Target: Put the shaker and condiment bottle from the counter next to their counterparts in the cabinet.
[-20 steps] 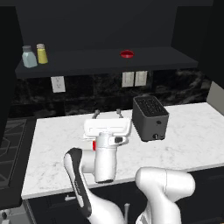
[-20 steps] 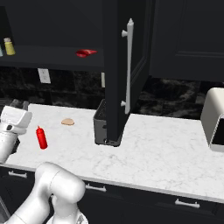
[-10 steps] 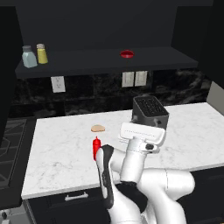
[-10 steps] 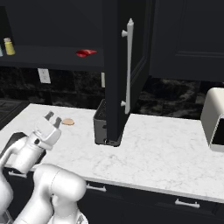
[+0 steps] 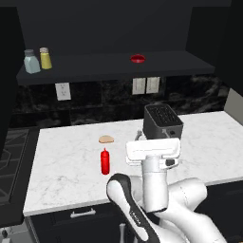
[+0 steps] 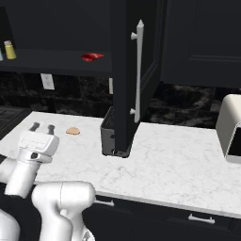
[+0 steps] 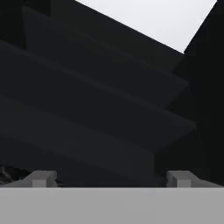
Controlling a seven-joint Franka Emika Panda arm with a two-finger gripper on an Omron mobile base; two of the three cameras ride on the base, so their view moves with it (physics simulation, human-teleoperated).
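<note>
Gripper [image 6: 42,127] raised above the bench [image 5: 66,166], jaws spread wide and empty, tips pointing up toward the dark cabinet [image 5: 114,71]. Condiment bottle [image 5: 105,162] stands upright on the bench, long axis vertical, below the hand and to its left: the jaws must tip down and leftward to reach it. Small tan item [image 5: 106,139] lies just behind the bottle; black toaster [image 5: 162,121] behind the hand. Far: the shaker [image 5: 45,58] already sits on the shelf, just beside the pale blue-grey shaker [image 5: 32,61]; low red round object [image 5: 138,59] well along to the right. Since a second ago the hand has swung from bench centre rightward.
</note>
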